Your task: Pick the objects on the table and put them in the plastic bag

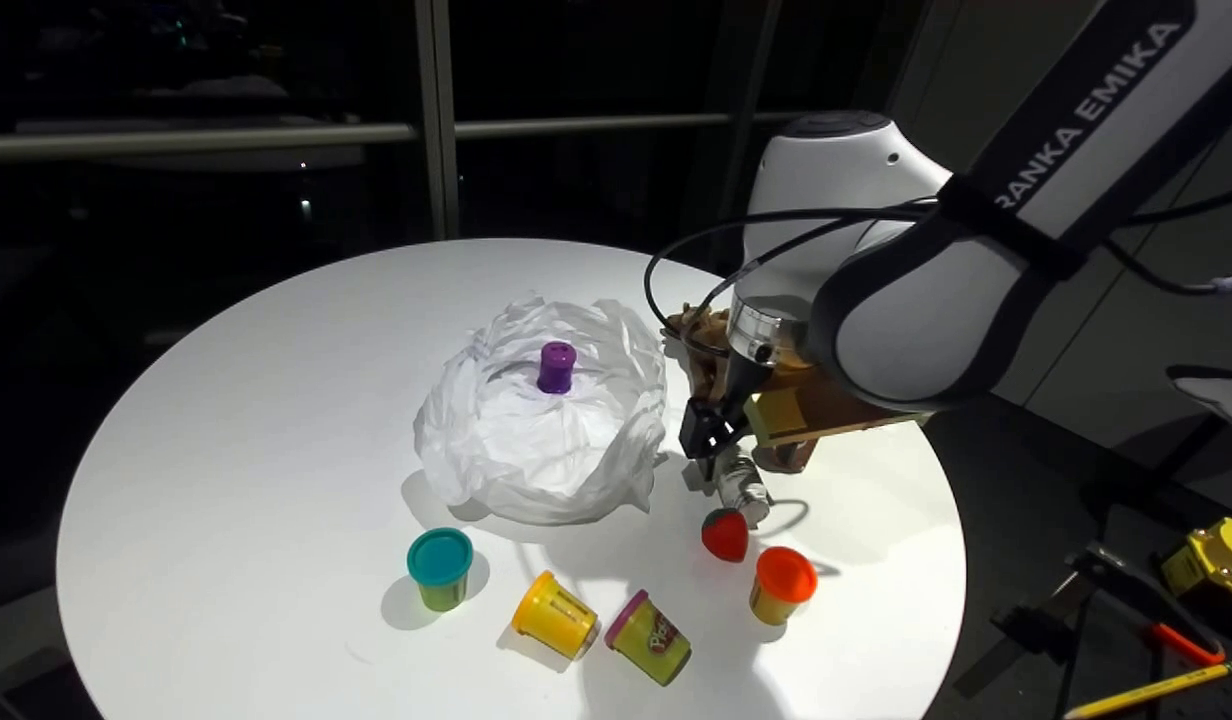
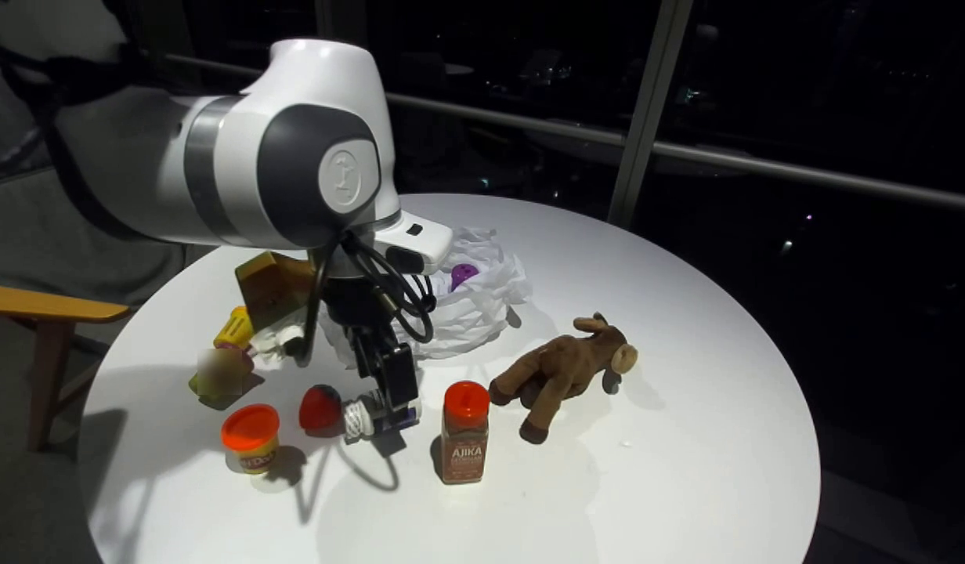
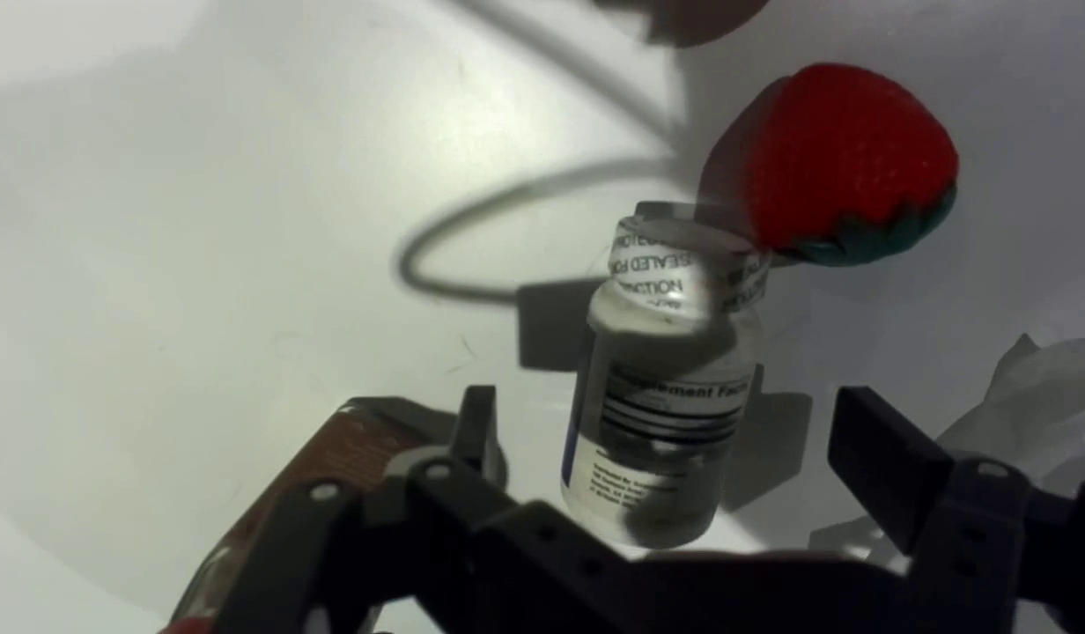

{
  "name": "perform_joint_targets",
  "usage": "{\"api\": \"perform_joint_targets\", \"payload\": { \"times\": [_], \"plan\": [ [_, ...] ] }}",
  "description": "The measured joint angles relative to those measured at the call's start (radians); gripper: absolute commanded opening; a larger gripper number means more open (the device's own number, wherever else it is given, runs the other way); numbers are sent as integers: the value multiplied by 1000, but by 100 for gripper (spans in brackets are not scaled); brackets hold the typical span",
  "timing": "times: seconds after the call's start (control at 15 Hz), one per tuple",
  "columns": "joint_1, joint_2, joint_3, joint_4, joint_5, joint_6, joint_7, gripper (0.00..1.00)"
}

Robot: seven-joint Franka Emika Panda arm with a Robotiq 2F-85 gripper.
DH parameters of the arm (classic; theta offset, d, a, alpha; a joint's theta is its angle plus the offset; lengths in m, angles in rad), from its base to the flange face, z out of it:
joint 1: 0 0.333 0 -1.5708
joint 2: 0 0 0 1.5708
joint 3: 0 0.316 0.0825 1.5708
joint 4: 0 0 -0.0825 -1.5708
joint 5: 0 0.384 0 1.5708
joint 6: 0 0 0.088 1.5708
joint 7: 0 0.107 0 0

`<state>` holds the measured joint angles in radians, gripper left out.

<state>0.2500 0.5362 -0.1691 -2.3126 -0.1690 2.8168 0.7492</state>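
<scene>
Count: supplement bottle [image 3: 657, 431] 1, strawberry [image 3: 855, 158] 1, lidded tubs [image 1: 442, 565] 4, plastic bag [image 1: 451, 435] 1 (purple container [image 1: 556, 368] 1 inside), spice jar [image 2: 464, 439] 1, plush toy [image 2: 567, 366] 1. Bottle on its side, cap [image 3: 679, 264] pointing out past claw [image 3: 670, 431], toward strawberry; long axis crosswise to the opening. Wrist view: claw spread wide, bottle between its fingers [image 3: 886, 467], clear of both.

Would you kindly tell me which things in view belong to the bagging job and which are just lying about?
For the job: plastic bag, purple item inside it, bottle, strawberry, spice jar, toy animal, teal-lidded tub, yellow tub, pink-lidded tub, orange-lidded tub.

Lying about: pencil, orange-handled tool, what looks like a tape measure.
</scene>
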Motion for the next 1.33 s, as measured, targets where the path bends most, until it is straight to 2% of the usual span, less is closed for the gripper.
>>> {"api": "perform_joint_targets", "payload": {
  "times": [0.33,0.6,0.93,1.33],
  "plan": [
    [10,50,-20,51,3,0,0,27],
    [9,51,-21,60,25,-18,-1,26],
    [-8,-18,-22,96,81,-162,-10,26],
    [1,-118,-15,273,32,-351,21,26]
  ]
}}
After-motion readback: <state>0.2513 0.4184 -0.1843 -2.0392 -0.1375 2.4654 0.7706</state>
